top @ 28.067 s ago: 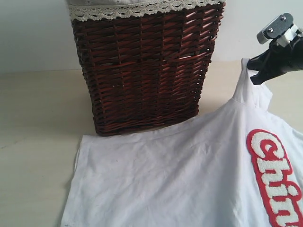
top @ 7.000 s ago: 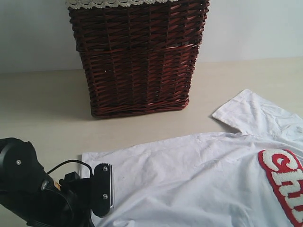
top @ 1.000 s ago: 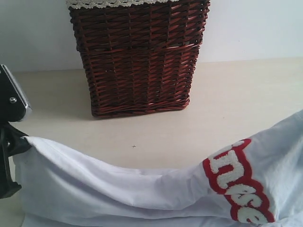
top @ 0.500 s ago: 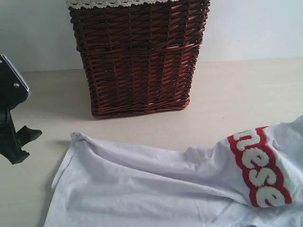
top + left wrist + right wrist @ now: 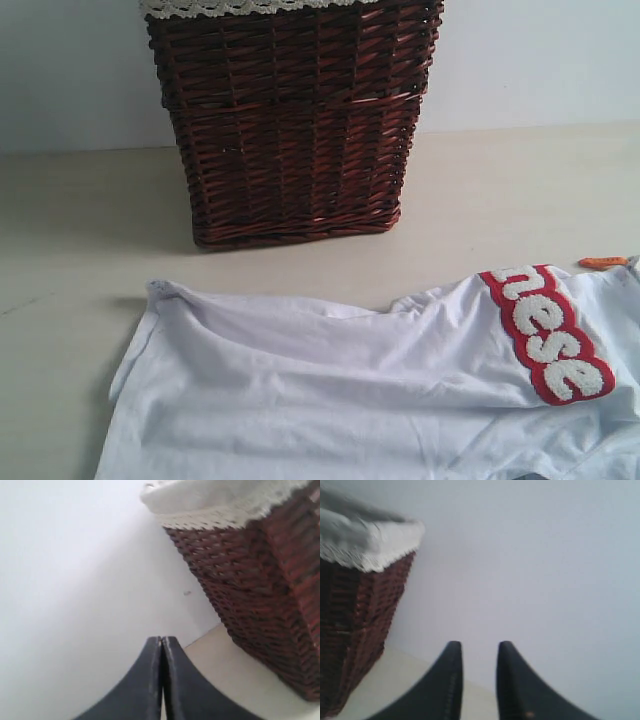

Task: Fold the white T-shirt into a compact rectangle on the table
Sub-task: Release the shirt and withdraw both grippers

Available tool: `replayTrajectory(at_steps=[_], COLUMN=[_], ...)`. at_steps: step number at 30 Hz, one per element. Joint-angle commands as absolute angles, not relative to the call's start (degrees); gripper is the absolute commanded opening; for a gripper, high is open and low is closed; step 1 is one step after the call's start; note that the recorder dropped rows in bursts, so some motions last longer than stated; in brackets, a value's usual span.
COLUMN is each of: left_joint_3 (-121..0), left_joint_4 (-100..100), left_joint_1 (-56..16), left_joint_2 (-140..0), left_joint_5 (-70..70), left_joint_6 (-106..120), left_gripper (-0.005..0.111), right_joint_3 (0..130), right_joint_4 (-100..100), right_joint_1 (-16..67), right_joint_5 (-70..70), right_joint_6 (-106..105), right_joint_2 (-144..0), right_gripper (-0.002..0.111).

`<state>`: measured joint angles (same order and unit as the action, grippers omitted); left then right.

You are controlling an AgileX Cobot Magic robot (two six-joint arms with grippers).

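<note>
The white T-shirt (image 5: 330, 390) lies folded over on the pale table (image 5: 80, 230), in the exterior view's lower half. Its red-outlined lettering (image 5: 548, 332) shows at the right, with the orange neck tag (image 5: 604, 262) beyond it. No gripper appears in the exterior view. In the left wrist view my left gripper (image 5: 162, 640) is shut with nothing between its black fingers, aimed at the white wall beside the basket. In the right wrist view my right gripper (image 5: 478, 647) is open and empty, also facing the wall. The shirt is out of both wrist views.
A tall brown wicker basket (image 5: 295, 120) with a lace-trimmed liner (image 5: 250, 6) stands at the back of the table, just behind the shirt. The basket (image 5: 260, 580) shows again in the left wrist view, and the same basket (image 5: 350, 625) in the right wrist view.
The left arm has left the exterior view after letting go of the shirt's corner. The shirt has settled flat, its lettering has shifted and the orange tag has come into sight.
</note>
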<state>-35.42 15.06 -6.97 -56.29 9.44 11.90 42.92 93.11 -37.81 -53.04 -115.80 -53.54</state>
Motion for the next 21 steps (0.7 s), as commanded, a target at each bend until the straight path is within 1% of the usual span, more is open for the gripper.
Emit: replayTrajectory(at_steps=[1, 2, 4, 8, 13, 16, 20, 21], left_joint_3=[-32.4, -30.6, -21.1, -9.7, -4.8, -3.6, 0.0, 0.0], left_joint_4=[9.5, 9.5, 9.5, 9.5, 9.5, 9.5, 9.8, 9.8], left_joint_1=[-2.8, -1.9, 0.4, 1.2, 1.2, 1.2, 1.1, 1.1], left_joint_2=[-42.4, -39.4, -27.5, -14.3, -7.8, -6.9, -2.2, -0.5], left_joint_5=[-2.5, -3.8, -4.5, -4.8, -4.8, -4.6, -3.7, -6.6], left_joint_6=[-5.2, -8.5, -15.6, -15.2, -15.2, -15.2, -15.2, -15.2], left_gripper=[0.001, 0.001, 0.001, 0.001, 0.001, 0.001, 0.001, 0.001], right_joint_3=[46.1, 46.1, 46.1, 46.1, 44.6, 42.1, 37.6, 36.5], right_joint_4=[84.8, 81.9, 72.9, 72.6, 65.1, 58.7, 52.5, 52.3], right_joint_1=[-38.0, -38.0, -38.0, -38.0, -38.0, -38.0, -38.0, -38.0], right_joint_5=[-61.3, -62.4, -63.6, -59.3, -53.5, -52.3, -50.5, -50.4], right_joint_6=[-115.0, -115.0, -115.1, -114.1, -90.8, -87.2, -86.9, -86.9], right_joint_2=[-47.4, -45.8, -38.8, -29.3, -28.7, -28.7, -28.7, -28.8], right_gripper=[0.0, 0.0, 0.0, 0.0, 0.0, 0.0, 0.0, 0.0])
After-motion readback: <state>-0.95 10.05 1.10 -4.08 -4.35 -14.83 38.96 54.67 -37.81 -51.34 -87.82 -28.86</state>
